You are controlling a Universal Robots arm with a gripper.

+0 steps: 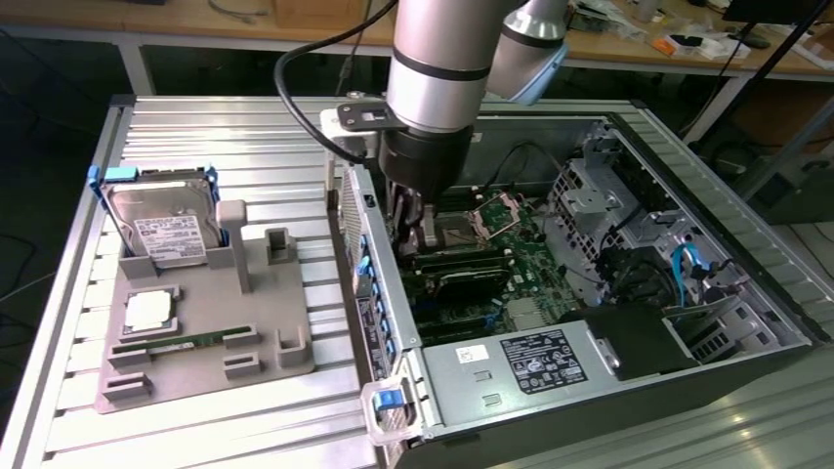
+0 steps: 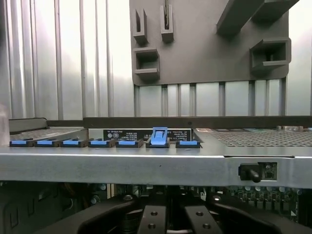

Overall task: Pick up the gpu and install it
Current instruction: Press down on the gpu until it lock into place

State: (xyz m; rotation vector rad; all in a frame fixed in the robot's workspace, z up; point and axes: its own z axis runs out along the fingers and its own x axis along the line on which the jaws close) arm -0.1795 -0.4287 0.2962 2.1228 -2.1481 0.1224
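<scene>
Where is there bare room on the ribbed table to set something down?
The ribbed table is bare along its far edge, beyond the hard drive, and in the near strip between the grey holder tray and the table's front edge. A narrow bare lane runs between tray and computer case. Inside the case it is crowded, with the end effector lowered in.

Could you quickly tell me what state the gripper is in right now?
Gripper: closed, lowered into the open computer case above the motherboard; whether it holds the gpu cannot be told.
</scene>
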